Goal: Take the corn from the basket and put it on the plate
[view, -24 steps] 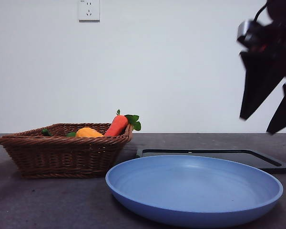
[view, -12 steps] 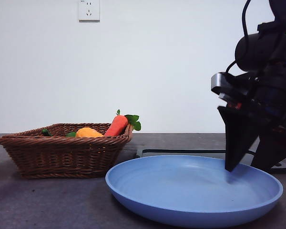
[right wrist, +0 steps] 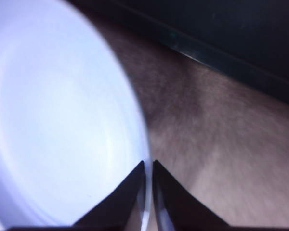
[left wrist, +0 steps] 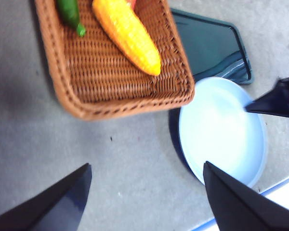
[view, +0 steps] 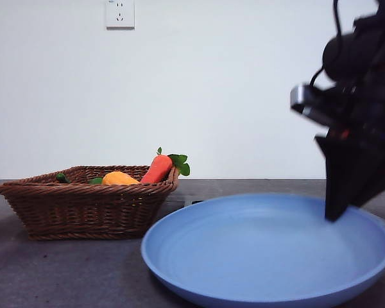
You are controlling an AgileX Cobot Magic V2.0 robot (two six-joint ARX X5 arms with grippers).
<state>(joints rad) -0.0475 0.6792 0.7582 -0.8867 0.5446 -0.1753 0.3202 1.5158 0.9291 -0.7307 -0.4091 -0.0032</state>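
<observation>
Right now I am seeing the right gripper [right wrist: 149, 166] pinching the rim of the plate [view: 199, 256], its two black jaws pressed nearly together with the thin blue edge caught between them. In the front view that same gripper [view: 337, 215] is hanging dark and large at the right side, its tip sitting on the plate's far right rim, and the plate is tilting with that side raised. The left gripper [left wrist: 144, 178] is hovering high above the table [left wrist: 111, 168], jaws spread wide and gripping nothing. The corn [left wrist: 126, 34] is lying inside the basket [left wrist: 111, 103], running diagonally across the woven floor, with a green vegetable [left wrist: 70, 14] just beside it. From the front, the corn [view: 119, 178] is only peeking over the braided rim, next to the carrot [view: 158, 168] leaning on the basket's right edge, green leaves sticking out. The black tray [left wrist: 209, 45] is lying behind the plate, near the basket's corner. The basket and the plate are sitting close together but apart.
</observation>
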